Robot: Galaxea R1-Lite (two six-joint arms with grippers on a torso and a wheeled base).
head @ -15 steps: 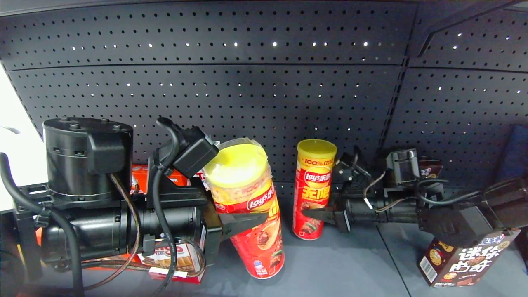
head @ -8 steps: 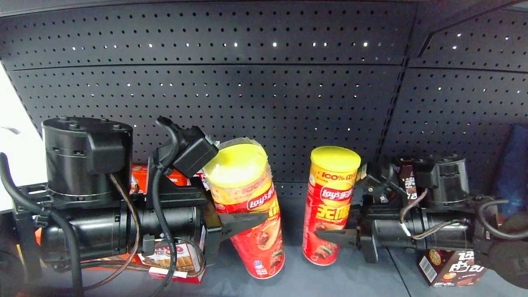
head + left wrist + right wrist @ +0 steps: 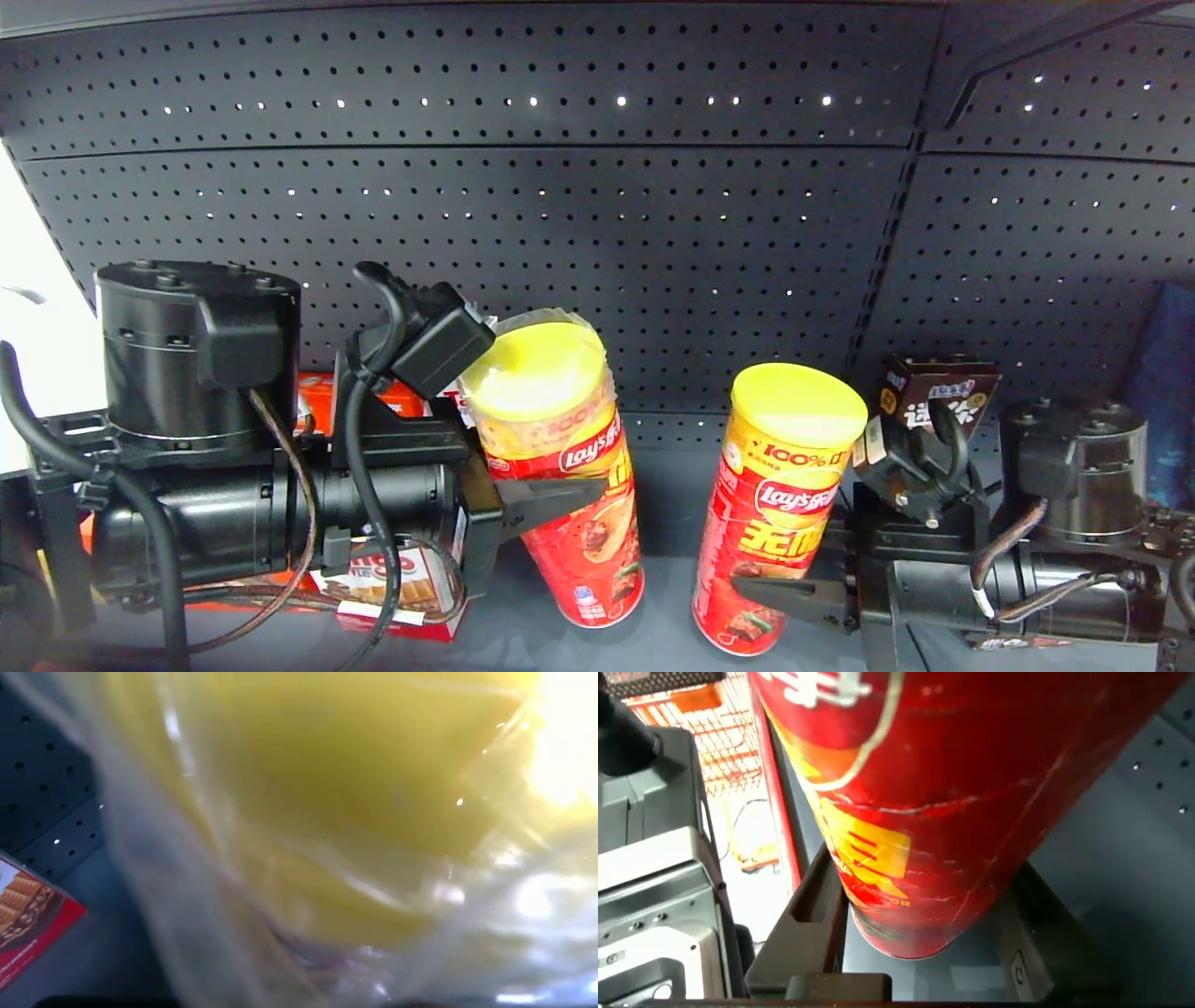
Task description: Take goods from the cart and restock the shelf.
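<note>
Left: gripping film-wrapped chip can [image 3: 560, 448] mid-body with left claw [image 3: 560, 509], clamped around it. Held leaning, base down at shelf [image 3: 667, 560], likely for standing it in row. Forearm level, lying in from left.

Right: pinching second chip can [image 3: 780, 495] low on body with right claw [image 3: 777, 597], clamped. Tilted, nearer shelf front; base contact unclear. Forearm level, in from right.

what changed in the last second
The right gripper, shut on the right can, carried it toward the front of the shelf and the robot's right, away from the back panel, uncovering a brown box behind. The left gripper and the left can it holds stayed put.
</note>
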